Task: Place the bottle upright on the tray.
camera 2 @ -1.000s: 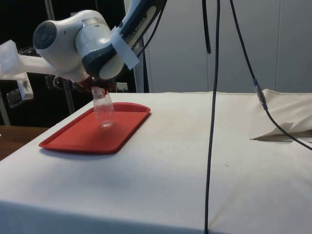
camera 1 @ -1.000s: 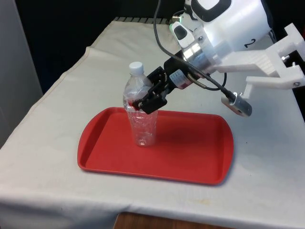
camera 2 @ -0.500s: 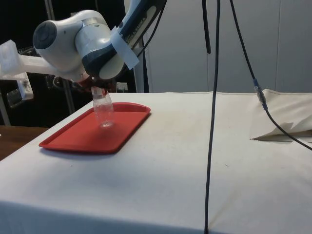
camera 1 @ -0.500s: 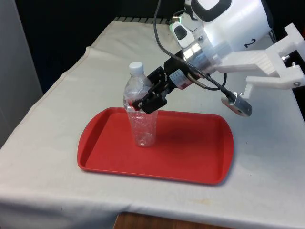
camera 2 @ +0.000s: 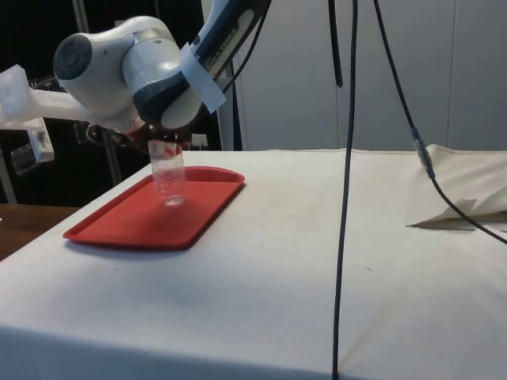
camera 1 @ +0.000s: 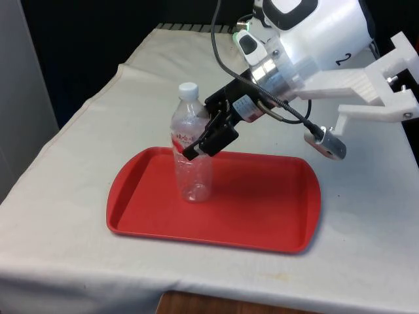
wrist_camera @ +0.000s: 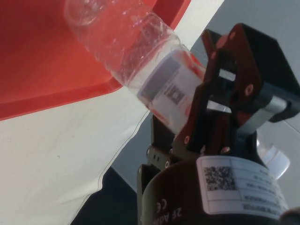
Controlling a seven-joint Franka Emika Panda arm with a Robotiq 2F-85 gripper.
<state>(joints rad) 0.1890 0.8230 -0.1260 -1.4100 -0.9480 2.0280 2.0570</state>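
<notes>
Bottle standing upright on tray, pincer spread around it.

We see the clear plastic bottle (camera 1: pixel 191 154) with a white cap and red label standing on the red rectangular plastic tray (camera 1: pixel 262 216), toward the front view's left. We read the black two-finger pincer (camera 1: pixel 208 136) as parted around the label, no longer clamping. The tray rests on the white-clothed worktop (camera 1: pixel 78 170).

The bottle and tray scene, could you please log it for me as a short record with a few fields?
bottle: clear plastic, white cap, upright, base on the tray
tray: red, flat on the white cloth
end effector: at the bottle's label band, fingers apart
bottle position: toward the front view's left part of the tray
task status: bottle standing on the tray, end effector not yet withdrawn
</notes>
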